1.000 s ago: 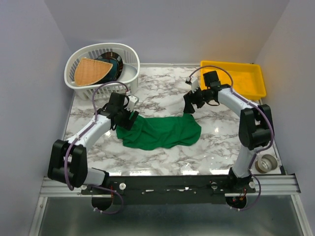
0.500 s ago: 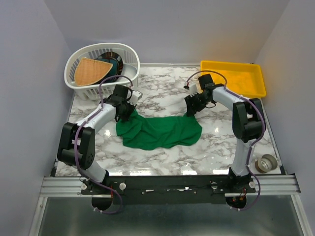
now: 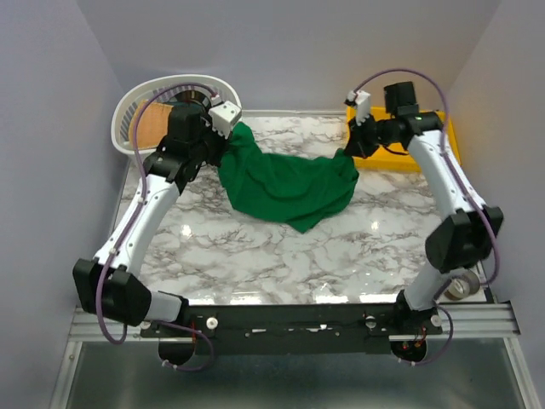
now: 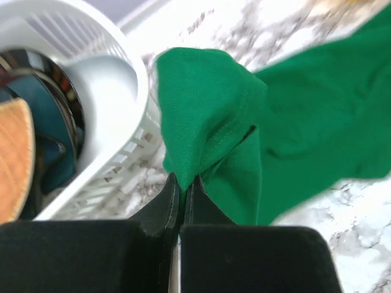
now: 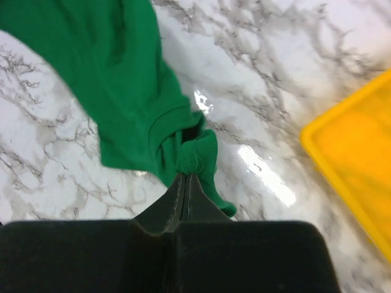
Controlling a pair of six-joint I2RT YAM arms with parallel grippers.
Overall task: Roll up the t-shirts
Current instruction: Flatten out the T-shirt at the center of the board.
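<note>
Two containers sit at the far corners of the marble table (image 3: 255, 256): a white basket (image 3: 128, 109) on the left, holding a tan wedge (image 4: 13, 159) and a teal item (image 4: 58, 155), and a yellow tray (image 5: 354, 165) on the right. A tape roll (image 3: 461, 285) lies by the right arm's base. The t-shirt (image 3: 289, 183) hangs stretched between both claws over the table's far half, its middle sagging toward the marble. The left gripper (image 4: 182, 183), just beside the basket wall, has its fingers pressed together on a bunched corner of the shirt. The right gripper (image 5: 185, 180), near the tray, pinches another fold.
</note>
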